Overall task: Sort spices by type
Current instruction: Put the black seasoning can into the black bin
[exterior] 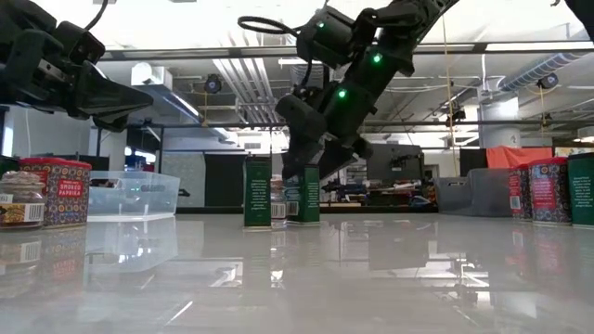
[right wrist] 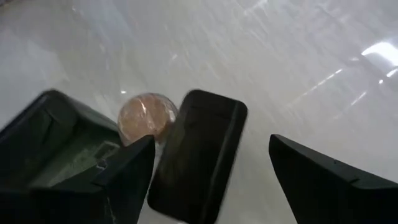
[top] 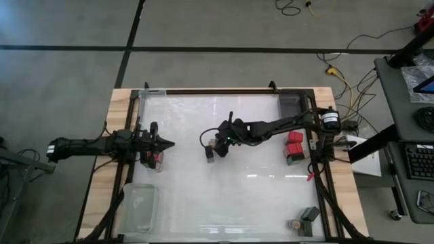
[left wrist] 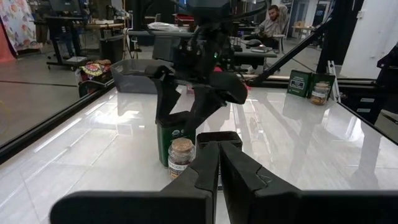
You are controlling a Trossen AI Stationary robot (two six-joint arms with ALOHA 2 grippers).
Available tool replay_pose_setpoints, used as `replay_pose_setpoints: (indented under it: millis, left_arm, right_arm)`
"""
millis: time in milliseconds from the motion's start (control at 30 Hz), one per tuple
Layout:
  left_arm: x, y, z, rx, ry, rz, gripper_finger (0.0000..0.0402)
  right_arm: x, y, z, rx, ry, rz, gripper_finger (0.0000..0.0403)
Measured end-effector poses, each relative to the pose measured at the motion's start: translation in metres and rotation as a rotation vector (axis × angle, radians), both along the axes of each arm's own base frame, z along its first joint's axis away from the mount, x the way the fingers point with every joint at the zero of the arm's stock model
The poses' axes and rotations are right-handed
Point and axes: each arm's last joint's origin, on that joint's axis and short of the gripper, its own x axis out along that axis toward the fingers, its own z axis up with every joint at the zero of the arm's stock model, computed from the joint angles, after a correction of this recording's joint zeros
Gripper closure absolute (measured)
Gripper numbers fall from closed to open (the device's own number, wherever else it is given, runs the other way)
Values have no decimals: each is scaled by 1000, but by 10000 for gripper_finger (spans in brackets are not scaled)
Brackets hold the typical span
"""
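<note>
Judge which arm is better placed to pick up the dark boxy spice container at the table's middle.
Right. The right gripper hangs open directly over the black container, its fingers either side, a tan-topped jar beside it. The left gripper is shut and sits back near the table's left edge.

Count taken across the worktop, all views checked.

Red square-topped containers (top: 293,144): I count three, two at the right and one at the left.

Black boxy containers (right wrist: 199,155): I count six, two at the centre, two near right, one at the left and one beside the red pair, that last less certain.

Round tan-topped jars (right wrist: 147,117): three, at the centre, left and near right.

Clear trays (top: 139,207): two.
</note>
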Motion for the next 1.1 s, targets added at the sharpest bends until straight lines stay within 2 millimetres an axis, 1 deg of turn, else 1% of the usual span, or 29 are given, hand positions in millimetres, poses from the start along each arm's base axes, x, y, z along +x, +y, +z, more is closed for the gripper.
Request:
replay_pose_setpoints:
  millis: [200, 433, 533, 633, 700, 900, 1000, 1100]
  left_arm:
    - [0, 0, 0, 0, 0, 0, 401]
    - [0, 0, 0, 0, 0, 0, 401]
    - [0, 0, 0, 0, 0, 0, 401]
    - [0, 0, 0, 0, -1, 0, 401]
    - [0, 0, 0, 0, -1, 0, 401]
    - [0, 0, 0, 0, 0, 0, 401]
    - [0, 0, 0, 0, 0, 1, 401]
    - [0, 0, 0, 0, 0, 1, 401]
  right_arm:
    - [0, 0, -1, 12, -5, -19, 138]
    - [0, 0, -2, 8, 3, -18, 206]
    - [-2, 0, 3, 1, 5, -6, 238]
    - [-6, 1, 16, 14, -15, 20, 270]
    - [-13, 1, 30, 6, -17, 31, 280]
    - [-43, 2, 75, -27, -28, 6, 276]
    - [-64, 2, 96, -66, -5, -44, 257]
    - [-91, 1, 114, -131, 38, -141, 253]
